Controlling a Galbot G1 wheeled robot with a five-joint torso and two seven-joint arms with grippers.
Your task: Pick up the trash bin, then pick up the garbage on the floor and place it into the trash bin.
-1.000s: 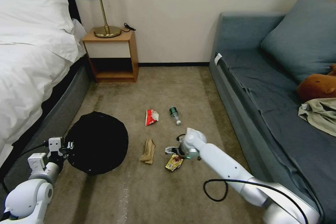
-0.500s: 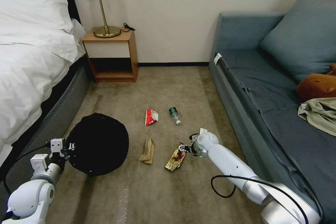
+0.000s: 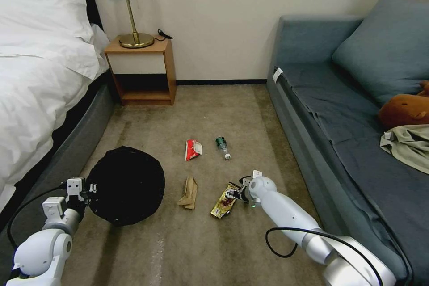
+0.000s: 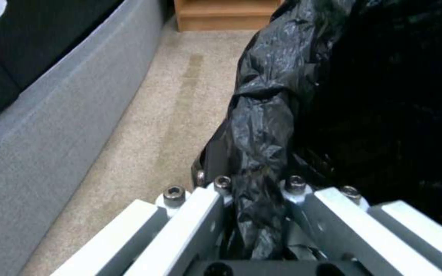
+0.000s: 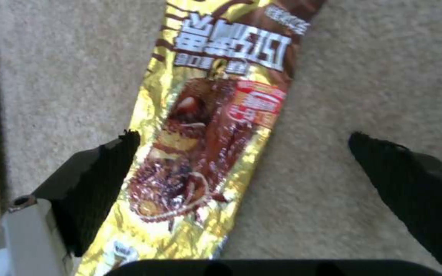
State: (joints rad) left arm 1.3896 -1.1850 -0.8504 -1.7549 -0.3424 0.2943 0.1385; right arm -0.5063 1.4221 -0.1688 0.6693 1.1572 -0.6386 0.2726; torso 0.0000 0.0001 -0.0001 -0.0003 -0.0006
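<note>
Head view puts your left gripper (image 3: 85, 186) at the near-left edge of the trash bin (image 3: 125, 184), which sits low beside the bed (image 3: 40, 98) with its black bag draped over the rim. Your left wrist view confirms the hold: the fingers are clamped on a fold of the black liner (image 4: 262, 153) at the bin's rim, so the bin is secured and the first part of the task looks done.

Your right gripper (image 3: 232, 195) is down at the carpet (image 3: 201, 246), spread wide over the yellow-brown snack wrapper (image 3: 223, 205). In your right wrist view the wrapper (image 5: 205, 134) lies flat between the two dark pads (image 5: 103, 180), one of them at its edge and the other well clear on bare carpet. Nothing is pinched yet.

So you are at the grasp of the first litter piece. The next move, as I judge it, calls for settling low enough that the pads catch the thin foil rather than skate over it, then closing across its narrow width. A flat wrapper on carpet may slip, so check the hold before carrying it to the bin.

The tan crumpled paper (image 3: 189, 193), the red-and-white wrapper (image 3: 193, 149) and the small bottle (image 3: 222, 146) lie untouched on the floor.
</note>
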